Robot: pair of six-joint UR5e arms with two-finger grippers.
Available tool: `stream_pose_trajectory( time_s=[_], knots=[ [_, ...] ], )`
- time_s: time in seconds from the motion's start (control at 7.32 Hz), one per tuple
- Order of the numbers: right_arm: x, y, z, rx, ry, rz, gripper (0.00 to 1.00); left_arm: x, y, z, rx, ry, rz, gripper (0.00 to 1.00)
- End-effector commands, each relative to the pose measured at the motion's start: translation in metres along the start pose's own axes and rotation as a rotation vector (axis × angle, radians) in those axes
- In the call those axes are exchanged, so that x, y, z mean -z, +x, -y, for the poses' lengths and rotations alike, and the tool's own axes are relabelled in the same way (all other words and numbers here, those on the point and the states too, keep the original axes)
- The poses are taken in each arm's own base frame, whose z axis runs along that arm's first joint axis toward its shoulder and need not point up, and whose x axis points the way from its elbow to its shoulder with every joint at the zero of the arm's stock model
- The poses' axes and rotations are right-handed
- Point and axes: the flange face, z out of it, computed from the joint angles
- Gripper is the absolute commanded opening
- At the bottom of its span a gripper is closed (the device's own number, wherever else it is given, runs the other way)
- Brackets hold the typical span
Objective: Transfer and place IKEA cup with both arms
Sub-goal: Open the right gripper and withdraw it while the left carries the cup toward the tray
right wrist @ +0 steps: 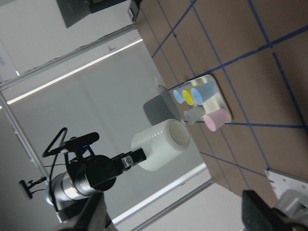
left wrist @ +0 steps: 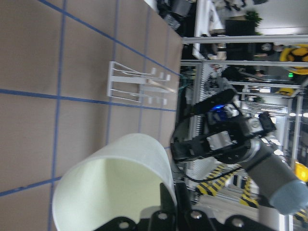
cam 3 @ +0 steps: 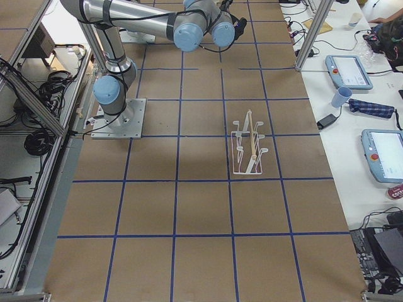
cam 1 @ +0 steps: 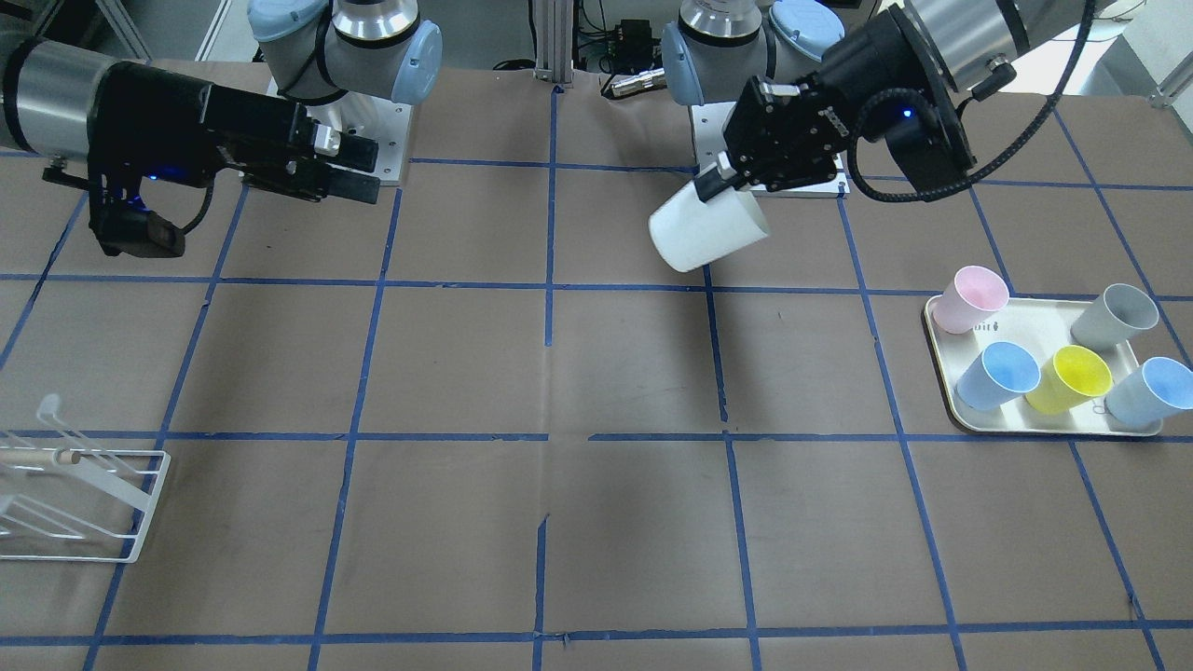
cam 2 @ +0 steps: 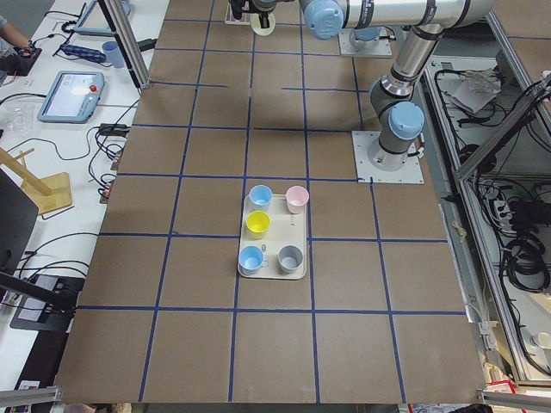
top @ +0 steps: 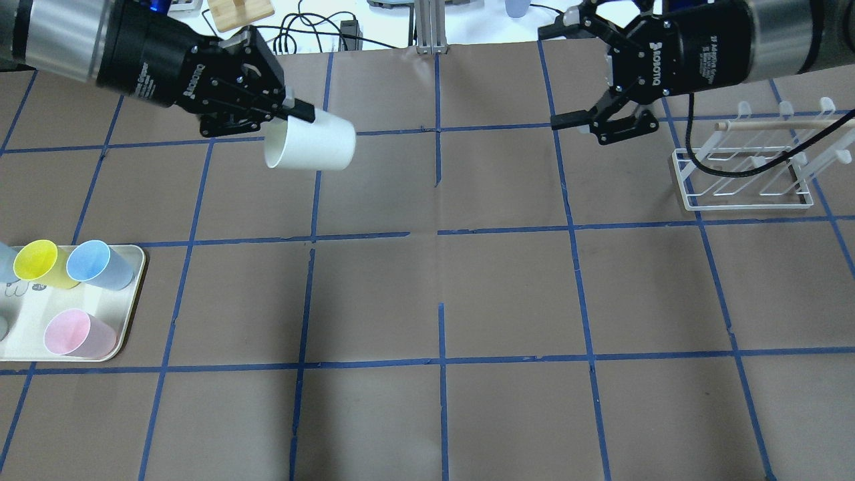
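The off-white IKEA cup (top: 310, 143) hangs on its side above the table, its base pointing toward the right arm. My left gripper (top: 299, 115) is shut on the cup's wall near the rim; it also shows in the front view (cam 1: 716, 184) with the cup (cam 1: 708, 233). The left wrist view looks into the cup's mouth (left wrist: 115, 187). My right gripper (top: 560, 72) is open and empty, well to the cup's right, with its jaws facing the cup. It sits at the left of the front view (cam 1: 368, 171). The right wrist view shows the cup's base (right wrist: 161, 144).
A cream tray (cam 1: 1035, 321) holds pink (cam 1: 971, 298), grey (cam 1: 1114, 315), yellow (cam 1: 1070, 379) and two blue cups on the left arm's side; it also shows in the overhead view (top: 130, 314). A white wire rack (top: 741, 167) with a wooden rod stands under the right arm.
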Motion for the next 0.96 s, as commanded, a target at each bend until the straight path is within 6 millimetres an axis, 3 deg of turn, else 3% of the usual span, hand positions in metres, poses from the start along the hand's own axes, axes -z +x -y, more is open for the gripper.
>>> stream_pose_trajectory(
  time_s=[0.0,0.14,0.41,0.55,0.68,0.82],
  knots=[
    [0.026,0.006,-0.012,0.002,0.094,-0.358,1.00,0.006,-0.051,0.000,-0.119,-0.050,0.419,0.00],
    [0.033,-0.001,-0.013,-0.052,0.195,-0.454,1.00,0.031,-0.094,0.004,-0.161,-0.094,0.597,0.00],
    [0.030,-0.005,-0.035,-0.007,0.262,-0.721,1.00,0.106,-0.204,0.012,-0.208,-0.131,0.667,0.00],
    [0.018,-0.008,-0.044,-0.005,0.299,-0.858,1.00,0.130,-0.253,0.013,-0.234,-0.166,0.720,0.00],
    [-0.005,-0.014,-0.048,-0.006,0.355,-0.958,1.00,0.133,-0.295,0.012,-0.315,-0.194,0.749,0.00],
    [-0.023,-0.012,-0.053,0.021,0.368,-1.069,1.00,0.114,-0.337,0.003,-0.392,-0.217,0.750,0.00]
  ],
)
